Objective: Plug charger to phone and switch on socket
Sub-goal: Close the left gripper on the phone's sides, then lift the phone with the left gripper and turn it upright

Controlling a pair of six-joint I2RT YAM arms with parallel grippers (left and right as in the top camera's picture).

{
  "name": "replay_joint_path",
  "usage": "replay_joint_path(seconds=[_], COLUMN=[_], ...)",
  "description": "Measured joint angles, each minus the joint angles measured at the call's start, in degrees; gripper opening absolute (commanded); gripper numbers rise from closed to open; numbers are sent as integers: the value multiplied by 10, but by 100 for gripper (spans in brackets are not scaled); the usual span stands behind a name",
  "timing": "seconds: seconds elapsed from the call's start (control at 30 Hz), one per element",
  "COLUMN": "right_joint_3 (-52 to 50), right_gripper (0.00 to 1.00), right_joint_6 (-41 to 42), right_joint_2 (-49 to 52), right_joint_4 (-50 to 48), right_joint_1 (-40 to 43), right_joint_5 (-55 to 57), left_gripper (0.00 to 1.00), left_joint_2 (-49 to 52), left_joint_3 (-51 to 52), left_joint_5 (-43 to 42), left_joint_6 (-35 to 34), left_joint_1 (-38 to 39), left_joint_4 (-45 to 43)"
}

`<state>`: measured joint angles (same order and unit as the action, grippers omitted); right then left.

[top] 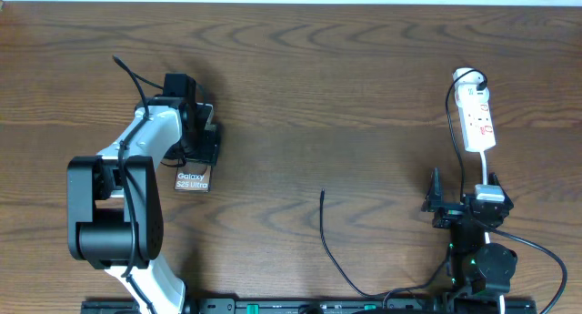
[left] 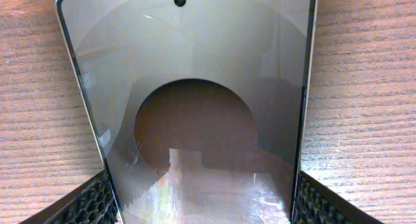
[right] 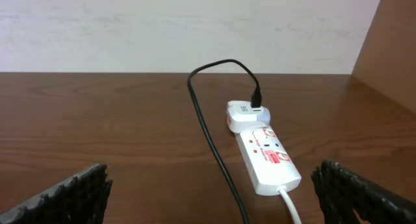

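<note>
The brown phone (top: 192, 180) lies flat on the wooden table at the left, its "Galaxy" lettering toward me. It fills the left wrist view (left: 195, 87). My left gripper (top: 195, 139) is over it, with both finger pads (left: 201, 208) against its long edges. The black charger cable (top: 329, 246) lies at centre, its free tip (top: 322, 194) pointing away. Its other end runs beside the white socket strip (top: 478, 121) into a white adapter (right: 247, 113) at the strip's far end. My right gripper (top: 466, 191) is open and empty just in front of the strip (right: 266, 156).
The strip's white cord (right: 290, 208) runs back between my right fingers. A pale wall borders the table's far edge (right: 195, 29). A brown panel (right: 390, 42) stands at the right in the right wrist view.
</note>
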<state>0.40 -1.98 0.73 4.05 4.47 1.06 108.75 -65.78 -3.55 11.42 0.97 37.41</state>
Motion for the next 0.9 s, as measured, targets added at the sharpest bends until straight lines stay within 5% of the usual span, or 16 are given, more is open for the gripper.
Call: replay_joint_path(seconds=[0.43, 0.9], right_joint_3=[0, 0], right_gripper=[99, 99], right_joint_6=[0, 0], right_joint_2=[0, 0], right_joint_4=[0, 0], right_joint_1=[0, 0], right_joint_5=[0, 0], left_gripper=[7, 7], left_joint_2=[-12, -216], left_joint_3=[-5, -17], left_joint_5=[1, -115], left_joint_6=[-28, -125], left_joint_1=[0, 1], left_joint_4=[1, -8])
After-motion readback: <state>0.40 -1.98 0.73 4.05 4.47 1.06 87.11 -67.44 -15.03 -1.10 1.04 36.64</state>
